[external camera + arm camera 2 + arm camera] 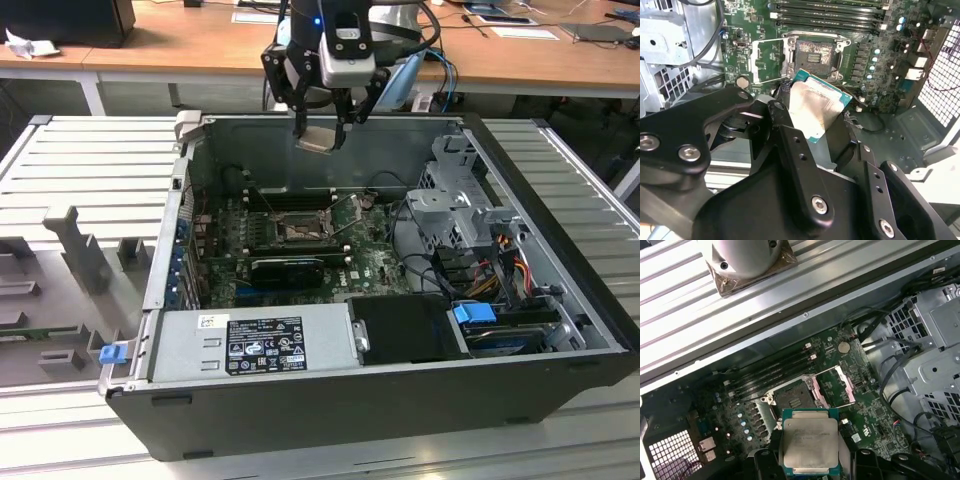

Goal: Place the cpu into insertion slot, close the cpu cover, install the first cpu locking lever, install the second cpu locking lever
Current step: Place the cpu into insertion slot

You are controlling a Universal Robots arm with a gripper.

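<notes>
One small square silvery-grey cpu (807, 442) is pinched by its edges in the black claw (321, 130), well above the dark square insertion slot (792, 401), whose hinged metal cpu cover (836, 386) stands open. Any tilt risks landing askew, bending contacts.

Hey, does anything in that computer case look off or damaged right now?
Nothing looks broken or spilled. The cpu, clamped in the tool, has a brownish, patchy face, perhaps only glare. The cover lies open beside the empty slot.
</notes>
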